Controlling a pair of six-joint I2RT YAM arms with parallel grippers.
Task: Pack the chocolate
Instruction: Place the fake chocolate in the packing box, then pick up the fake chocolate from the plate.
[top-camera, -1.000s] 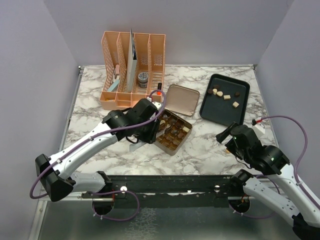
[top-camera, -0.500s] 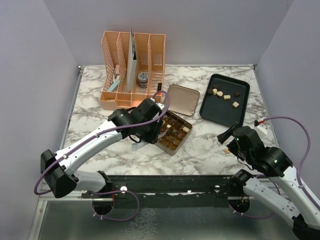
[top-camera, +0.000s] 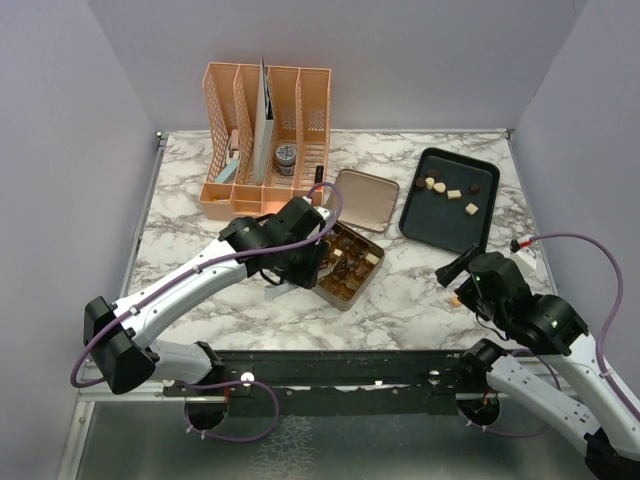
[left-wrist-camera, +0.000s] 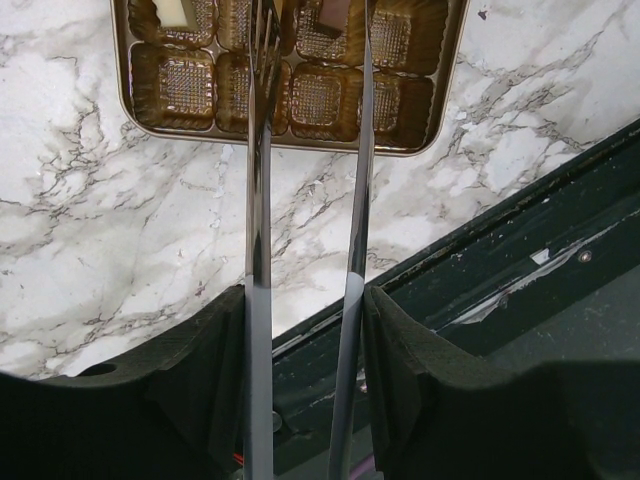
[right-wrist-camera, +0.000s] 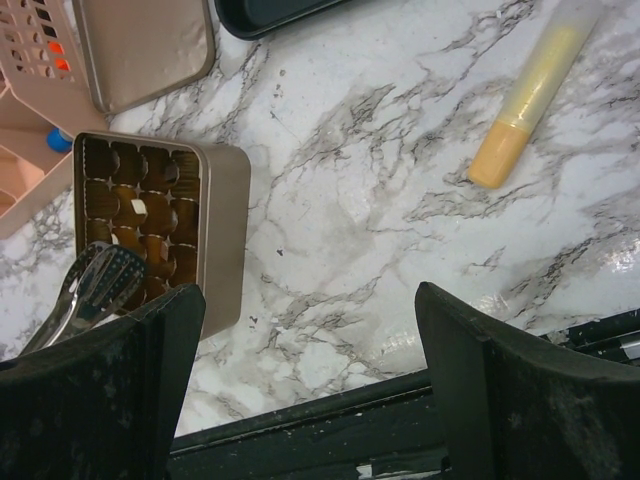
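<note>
Left wrist view: the left pincer clamps narrow on tongs. Their tips run off-frame over the gold tin, so any held piece is unseen. Chocolate sits in the tin and on the tray. It looks light, hard and easily scuffed, so pinch its sides gently. The right pincer gapes wide above the counter.

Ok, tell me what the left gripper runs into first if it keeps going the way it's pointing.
The left gripper holds tongs whose tips sit over the gold tin, so they would probably touch its cups first; their height above is unclear.
</note>
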